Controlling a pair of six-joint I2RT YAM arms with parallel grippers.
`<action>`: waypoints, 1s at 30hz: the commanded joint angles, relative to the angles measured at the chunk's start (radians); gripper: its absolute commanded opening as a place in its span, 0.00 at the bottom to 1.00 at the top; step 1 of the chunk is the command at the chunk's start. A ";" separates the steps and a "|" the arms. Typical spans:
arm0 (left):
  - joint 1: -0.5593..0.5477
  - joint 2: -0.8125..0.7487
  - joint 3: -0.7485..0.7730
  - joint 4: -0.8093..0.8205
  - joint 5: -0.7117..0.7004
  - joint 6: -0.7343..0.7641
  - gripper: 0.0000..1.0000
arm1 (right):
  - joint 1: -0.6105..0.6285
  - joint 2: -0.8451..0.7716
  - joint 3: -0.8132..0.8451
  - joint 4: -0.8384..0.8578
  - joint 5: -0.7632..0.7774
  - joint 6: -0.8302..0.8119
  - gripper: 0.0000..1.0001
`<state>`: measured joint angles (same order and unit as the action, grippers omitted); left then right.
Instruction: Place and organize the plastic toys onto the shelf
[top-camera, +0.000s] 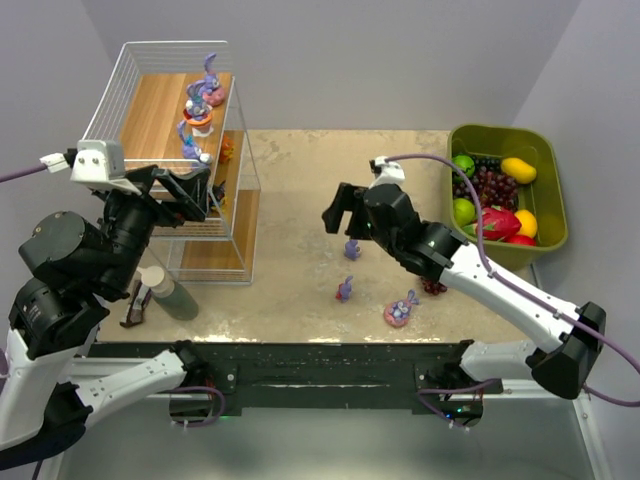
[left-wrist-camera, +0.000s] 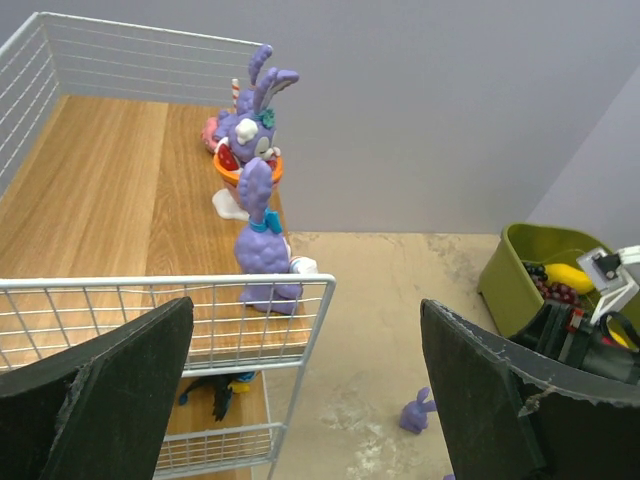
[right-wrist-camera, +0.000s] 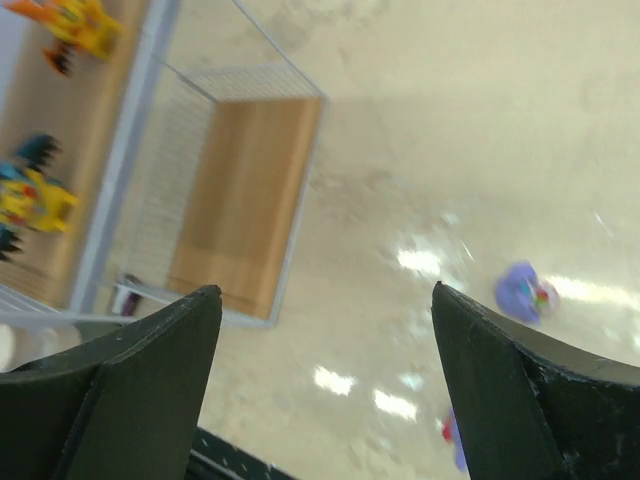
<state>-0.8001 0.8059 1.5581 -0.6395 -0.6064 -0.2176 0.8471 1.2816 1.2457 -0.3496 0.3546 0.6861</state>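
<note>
The shelf stands at the far left, white wire mesh with wooden boards in steps. Several purple bunny toys stand in a row on its top board; the nearest one is just behind the wire rail. A black insect-like toy lies on the tier below. On the table stand two small purple toys and one on a pink base. My left gripper hovers open at the shelf's front right corner, holding nothing. My right gripper is open above the table, near a purple toy.
An olive-green bin with grapes and colourful fruits sits at the far right. A grey-green bottle lies in front of the shelf by my left arm. A dark red thing lies beside my right forearm.
</note>
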 joint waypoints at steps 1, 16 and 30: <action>-0.004 0.013 -0.012 0.055 0.074 -0.022 1.00 | 0.004 -0.062 -0.106 -0.221 0.028 0.118 0.87; -0.002 -0.045 -0.119 0.000 0.166 -0.135 1.00 | 0.006 -0.033 -0.338 -0.148 -0.223 0.165 0.53; -0.002 -0.076 -0.093 -0.080 0.125 -0.154 0.99 | 0.006 0.113 -0.304 -0.101 -0.226 0.148 0.40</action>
<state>-0.8001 0.7334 1.4418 -0.7116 -0.4576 -0.3580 0.8490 1.4090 0.9134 -0.4664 0.1341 0.8356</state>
